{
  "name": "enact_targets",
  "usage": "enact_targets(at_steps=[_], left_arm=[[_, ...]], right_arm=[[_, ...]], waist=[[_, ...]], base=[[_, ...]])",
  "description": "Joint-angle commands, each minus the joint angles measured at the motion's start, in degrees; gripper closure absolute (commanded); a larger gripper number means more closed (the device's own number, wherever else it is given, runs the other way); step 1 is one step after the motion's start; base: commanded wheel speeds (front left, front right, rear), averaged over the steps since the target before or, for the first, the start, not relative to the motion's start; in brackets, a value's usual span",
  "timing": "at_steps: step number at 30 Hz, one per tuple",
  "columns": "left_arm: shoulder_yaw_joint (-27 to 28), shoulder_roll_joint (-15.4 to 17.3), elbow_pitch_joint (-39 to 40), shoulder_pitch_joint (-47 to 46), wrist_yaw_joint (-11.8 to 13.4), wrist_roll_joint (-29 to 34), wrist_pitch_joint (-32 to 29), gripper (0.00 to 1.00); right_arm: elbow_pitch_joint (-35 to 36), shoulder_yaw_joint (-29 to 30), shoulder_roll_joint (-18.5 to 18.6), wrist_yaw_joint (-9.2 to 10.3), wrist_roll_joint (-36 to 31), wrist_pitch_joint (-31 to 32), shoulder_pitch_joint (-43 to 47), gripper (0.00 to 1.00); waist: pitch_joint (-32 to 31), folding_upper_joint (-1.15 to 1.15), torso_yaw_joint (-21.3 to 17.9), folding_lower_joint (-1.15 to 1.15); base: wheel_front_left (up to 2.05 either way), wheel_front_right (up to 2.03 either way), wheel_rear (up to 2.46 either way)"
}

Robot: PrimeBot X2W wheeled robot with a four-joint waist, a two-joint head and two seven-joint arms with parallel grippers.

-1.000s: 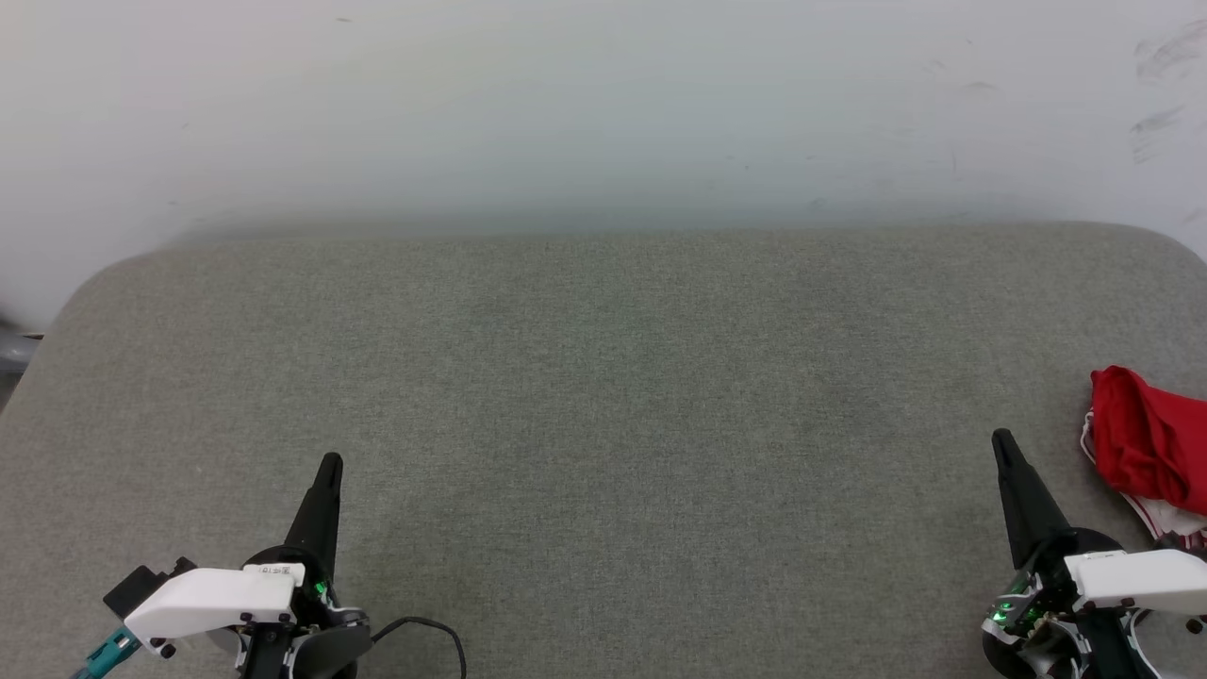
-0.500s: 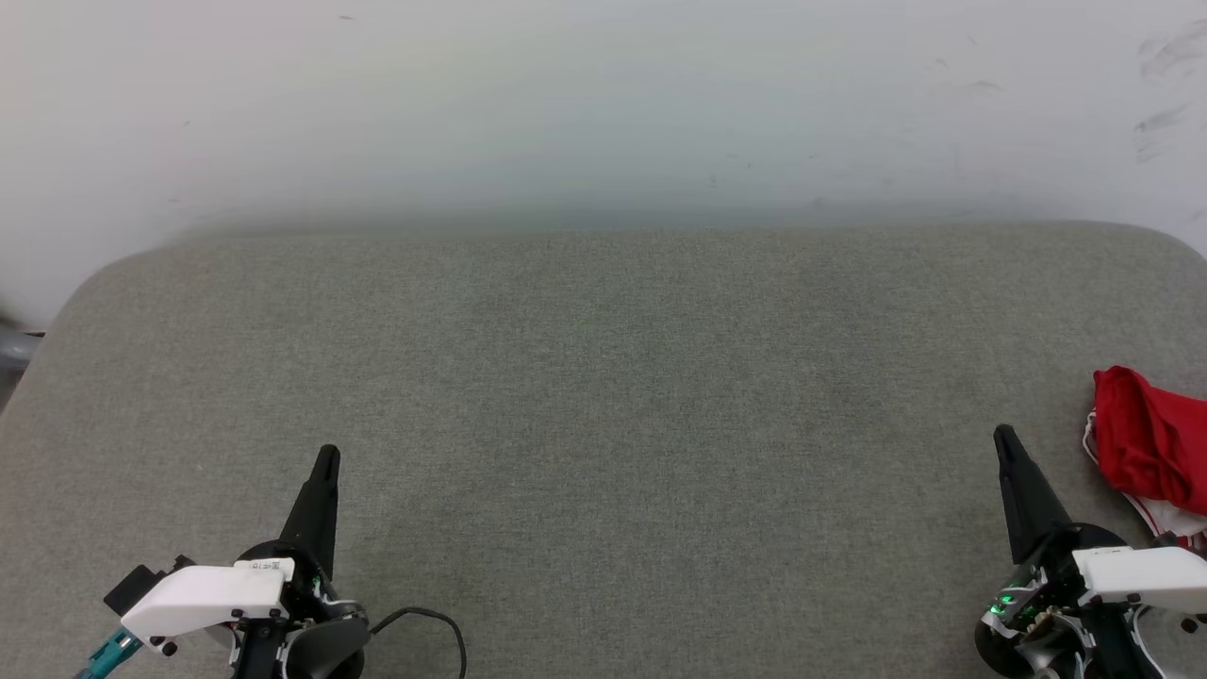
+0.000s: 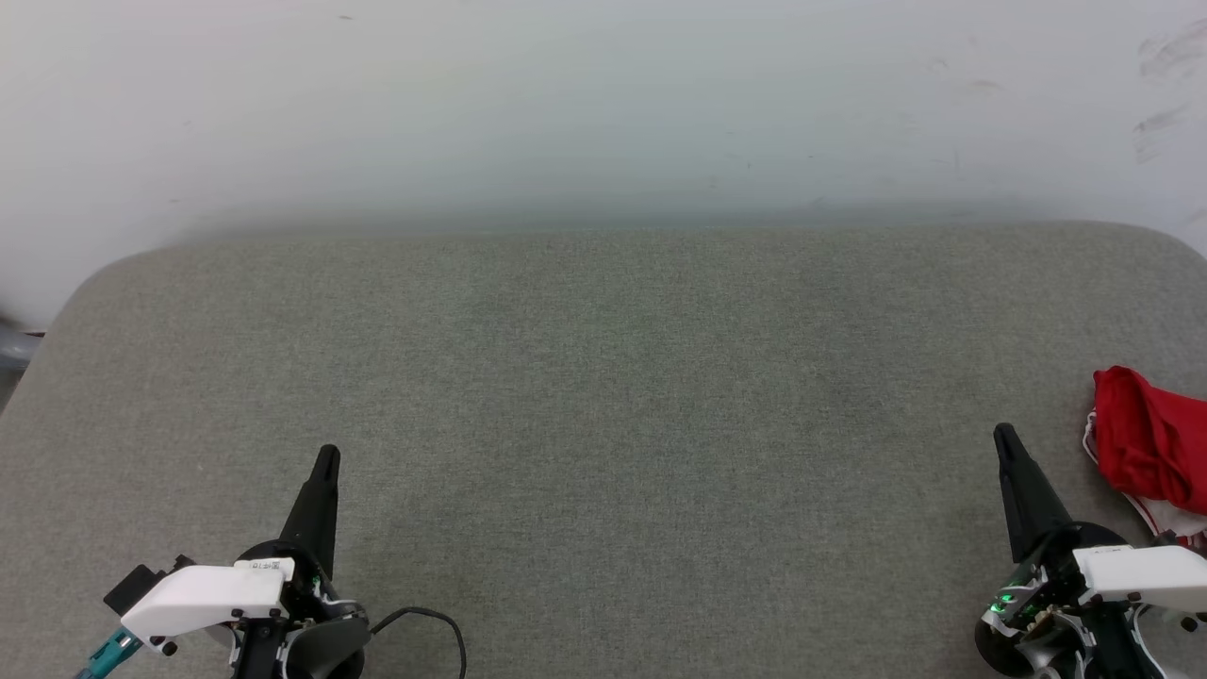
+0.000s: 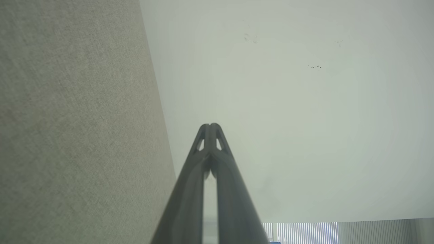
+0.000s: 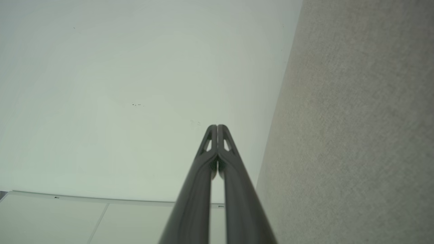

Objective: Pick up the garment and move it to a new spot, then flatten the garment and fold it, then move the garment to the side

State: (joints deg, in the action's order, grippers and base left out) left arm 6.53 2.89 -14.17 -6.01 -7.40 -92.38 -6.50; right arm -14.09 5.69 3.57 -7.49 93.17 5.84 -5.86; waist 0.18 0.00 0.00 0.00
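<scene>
Lying crumpled: red cloth garment [image 3: 1149, 443], grey fabric surface's [image 3: 603, 396] right edge.
Left gripper [image 3: 327, 455]: fingers together, empty.
Right gripper [image 3: 1002, 432]: fingers together, empty.

The garment [image 3: 1149, 438] is bright red, with a white edge on its left side. Its lower edge may carry red-and-white striped trim, but that is too small to be sure. The padded tabletop [image 3: 603, 396] is a plain heathered grey-green weave. The wall [image 3: 603, 104] is off-white, with a few dark scuff marks at the upper right. The left gripper [image 3: 327, 459] and right gripper [image 3: 1003, 436] have black fingers [image 3: 316, 514] and white housings [image 3: 203, 596]. A green light [image 3: 1005, 598] glows on the right one. The left one has a teal connector [image 3: 106, 653] and a black cable [image 3: 429, 624].
</scene>
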Motion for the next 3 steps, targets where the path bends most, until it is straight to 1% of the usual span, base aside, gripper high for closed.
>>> enact_targets(at_steps=[1,3], left_arm=[[0.12,-0.07,0.20,-0.49,-0.22,-0.06,-0.30,1.00],[0.12,-0.07,0.20,-0.49,-0.22,-0.06,-0.30,1.00]], right_arm=[[-0.09,0.10,-0.17,0.00,-0.21,0.07,-0.66,1.00],[-0.09,0.11,-0.19,0.00,-0.22,0.09,-0.66,1.00]], waist=[[0.00,0.00,0.00,0.00],[0.00,0.00,0.00,0.00]], base=[[0.00,0.00,0.00],[0.00,0.00,0.00]])
